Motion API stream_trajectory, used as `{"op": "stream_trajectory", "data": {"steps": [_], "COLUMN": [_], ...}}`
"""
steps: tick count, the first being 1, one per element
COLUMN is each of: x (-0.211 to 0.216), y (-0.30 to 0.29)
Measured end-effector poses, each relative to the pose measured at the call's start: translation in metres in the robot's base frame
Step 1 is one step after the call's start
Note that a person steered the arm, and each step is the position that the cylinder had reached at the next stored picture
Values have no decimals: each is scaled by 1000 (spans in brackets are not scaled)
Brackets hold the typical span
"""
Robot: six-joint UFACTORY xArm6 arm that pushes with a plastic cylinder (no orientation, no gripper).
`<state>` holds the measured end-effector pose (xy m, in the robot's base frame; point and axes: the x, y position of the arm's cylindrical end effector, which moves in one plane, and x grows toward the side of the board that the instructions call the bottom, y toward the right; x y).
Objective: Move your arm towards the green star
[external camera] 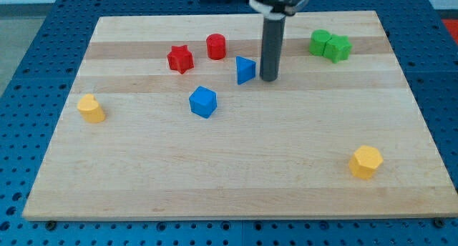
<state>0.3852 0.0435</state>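
A green block lies near the view's top right; it looks like two joined lumps and its star shape is hard to make out. My tip rests on the board in the upper middle, well to the left of the green block and slightly below it. The tip stands just right of a blue triangular block, close to it but apart.
A red star and a red cylinder lie left of the tip. A blue cube sits below them. A yellow block is at the left edge, a yellow hexagon at lower right. The wooden board ends in blue pegboard.
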Motion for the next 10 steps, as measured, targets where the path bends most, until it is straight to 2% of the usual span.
{"op": "stream_trajectory", "data": {"steps": [1,2,4,5,6,7,8,9,10], "x": [-9,-38,-42,-25,-6,-56,-58,7,19], "y": [11,53,9,9,-18,-8,-37,-43,-72]}}
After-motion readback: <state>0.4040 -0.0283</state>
